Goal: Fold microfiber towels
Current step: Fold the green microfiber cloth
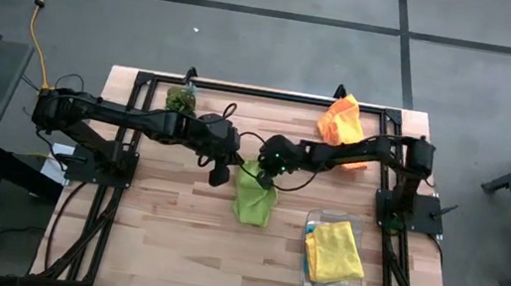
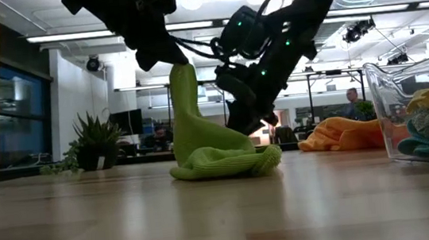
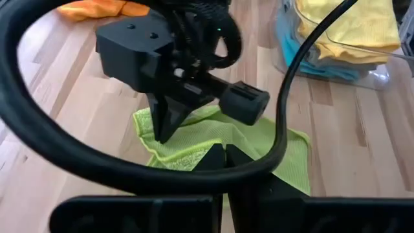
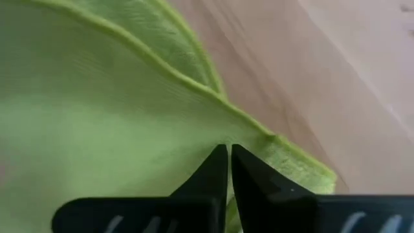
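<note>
While the left gripper is holding one corner of the lime green towel aloft mid-table, the right gripper is clamping the adjacent edge, the cloth hanging directly below both.

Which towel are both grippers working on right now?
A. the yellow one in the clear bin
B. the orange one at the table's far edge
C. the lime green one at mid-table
C: the left gripper lifts a corner of the lime green towel while the right gripper is shut on its edge.
</note>
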Robot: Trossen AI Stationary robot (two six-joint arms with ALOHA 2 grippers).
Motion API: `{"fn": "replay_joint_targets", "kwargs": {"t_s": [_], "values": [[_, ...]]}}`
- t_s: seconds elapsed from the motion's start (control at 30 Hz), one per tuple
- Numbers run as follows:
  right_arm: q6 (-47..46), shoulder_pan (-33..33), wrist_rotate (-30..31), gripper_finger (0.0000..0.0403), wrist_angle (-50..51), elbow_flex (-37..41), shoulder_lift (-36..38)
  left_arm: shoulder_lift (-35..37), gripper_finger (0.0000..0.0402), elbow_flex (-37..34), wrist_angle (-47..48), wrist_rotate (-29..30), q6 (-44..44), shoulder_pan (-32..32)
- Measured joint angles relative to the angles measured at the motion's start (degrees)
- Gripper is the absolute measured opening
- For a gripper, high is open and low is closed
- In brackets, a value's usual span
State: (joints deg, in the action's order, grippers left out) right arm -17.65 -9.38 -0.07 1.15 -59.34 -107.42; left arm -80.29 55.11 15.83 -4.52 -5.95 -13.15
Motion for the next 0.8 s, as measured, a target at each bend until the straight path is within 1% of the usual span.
{"fn": "replay_joint_targets", "kwargs": {"t_s": [0.07,0.13,0.23,0.33,0.43,0.57,0.7,0.8], "values": [[0.42,-0.39,0.22,0.0009,-0.07,-0.36,-0.53,0.0,0.0,0.0,0.03,0.03,-0.1,0.0],[0.91,-0.69,2.12,0.0003,1.33,-0.34,-0.58,0.0,0.0,0.0,0.13,0.03,-0.05,0.0],[1.24,-1.45,6.82,0.0005,6.6,-0.27,-0.58,0.0,0.0,0.0,0.48,0.03,-0.07,0.0],[1.58,-2.75,7.65,0.0001,11.39,-0.26,-0.6,0.13,0.0,0.0,1.01,0.03,0.1,0.0],[2.3,-3.6,11.1,0.0001,16.38,-0.36,0.04,0.55,0.0,0.0,1.38,0.06,0.54,-0.02],[4.58,-4.27,12.79,0.0,23.19,-0.08,3.31,1.96,0.0,0.0,3.97,1.36,0.73,-0.5],[6.15,-4.29,13.11,0.0,26.01,-0.19,9.11,2.62,0.0,-0.02,8.37,3.36,1.61,-1.85],[6.15,-4.22,13.1,0.0,32.1,-0.17,12.46,2.84,0.0,0.07,10.22,3.74,1.63,-2.93]]}}
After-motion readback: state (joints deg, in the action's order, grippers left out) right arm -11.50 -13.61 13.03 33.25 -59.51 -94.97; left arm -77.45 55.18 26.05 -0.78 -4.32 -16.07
